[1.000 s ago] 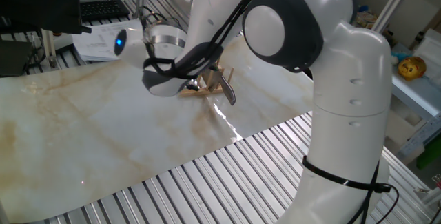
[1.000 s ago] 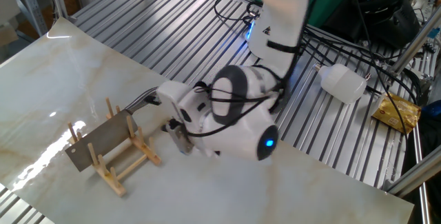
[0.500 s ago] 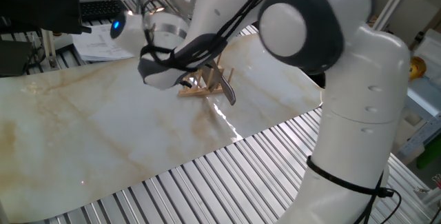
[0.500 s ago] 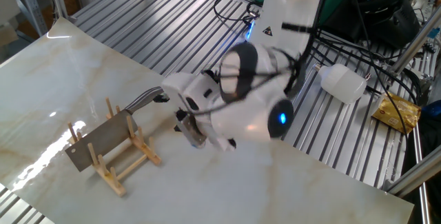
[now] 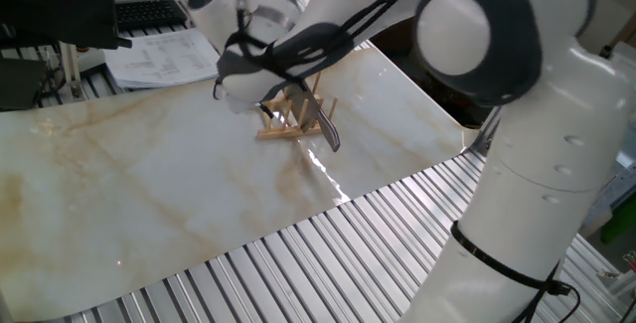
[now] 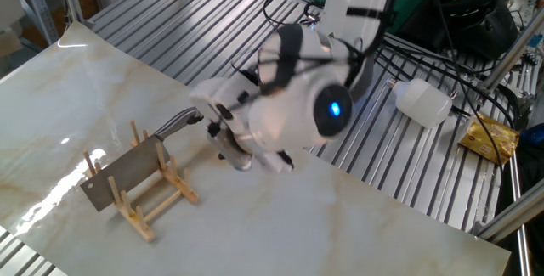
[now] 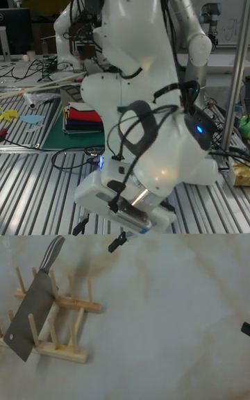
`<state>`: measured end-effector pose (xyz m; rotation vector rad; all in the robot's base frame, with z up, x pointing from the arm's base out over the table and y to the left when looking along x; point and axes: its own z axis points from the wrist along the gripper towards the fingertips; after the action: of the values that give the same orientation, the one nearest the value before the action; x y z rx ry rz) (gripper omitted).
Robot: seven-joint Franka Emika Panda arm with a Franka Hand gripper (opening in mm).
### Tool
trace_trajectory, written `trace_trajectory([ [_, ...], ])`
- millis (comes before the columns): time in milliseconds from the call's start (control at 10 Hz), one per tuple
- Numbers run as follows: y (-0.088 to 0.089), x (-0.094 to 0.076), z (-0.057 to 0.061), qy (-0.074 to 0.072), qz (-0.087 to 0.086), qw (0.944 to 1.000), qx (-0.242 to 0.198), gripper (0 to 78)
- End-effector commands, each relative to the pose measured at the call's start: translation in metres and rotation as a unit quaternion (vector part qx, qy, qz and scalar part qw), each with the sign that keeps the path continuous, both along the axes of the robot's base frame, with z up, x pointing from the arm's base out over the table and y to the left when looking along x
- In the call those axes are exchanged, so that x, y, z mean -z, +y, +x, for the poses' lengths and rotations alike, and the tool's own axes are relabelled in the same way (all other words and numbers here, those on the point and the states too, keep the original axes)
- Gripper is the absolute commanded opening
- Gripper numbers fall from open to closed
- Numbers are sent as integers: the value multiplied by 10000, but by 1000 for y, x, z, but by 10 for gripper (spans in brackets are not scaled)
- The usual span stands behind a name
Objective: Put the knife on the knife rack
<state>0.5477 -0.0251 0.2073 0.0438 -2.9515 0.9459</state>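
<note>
The knife (image 7: 31, 310) stands on edge in the knife rack (image 7: 61, 335), its dark grey blade leaning between the pegs and its silver handle (image 7: 53, 250) pointing up and back. In the other fixed view the knife (image 6: 124, 174) rests in the rack (image 6: 155, 203) at the slab's left corner, handle (image 6: 178, 123) toward the arm. My gripper (image 7: 100, 233) hangs open and empty above the slab, a little right of the handle and apart from it. That gripper (image 6: 223, 138) sits under the wrist, its fingers partly hidden. In one fixed view the rack (image 5: 290, 122) and the blade (image 5: 328, 130) show behind the wrist.
The marble slab (image 5: 149, 194) lies on a slatted metal table (image 5: 328, 263). A white bottle (image 6: 422, 102), a yellow packet (image 6: 490, 138) and black cables (image 6: 285, 8) lie beyond the slab. Papers (image 5: 159, 60) and a keyboard (image 5: 149, 12) sit at the far side.
The gripper has risen and drawn back from the knife's handle, with the wrist turning. The knife stays still in the rack.
</note>
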Motion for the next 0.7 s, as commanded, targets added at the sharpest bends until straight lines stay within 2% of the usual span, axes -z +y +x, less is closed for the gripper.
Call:
trace_trajectory([
  [100,-5,-44,0,226,2033,9779,-437,775],
  [300,-3,-51,-3,229,2040,9778,-419,775],
  [400,-2,-61,-5,287,2146,9755,-394,775],
  [600,-4,-73,-10,324,2546,9661,-275,775],
  [700,-10,-81,-12,333,2994,9535,-46,775],
])
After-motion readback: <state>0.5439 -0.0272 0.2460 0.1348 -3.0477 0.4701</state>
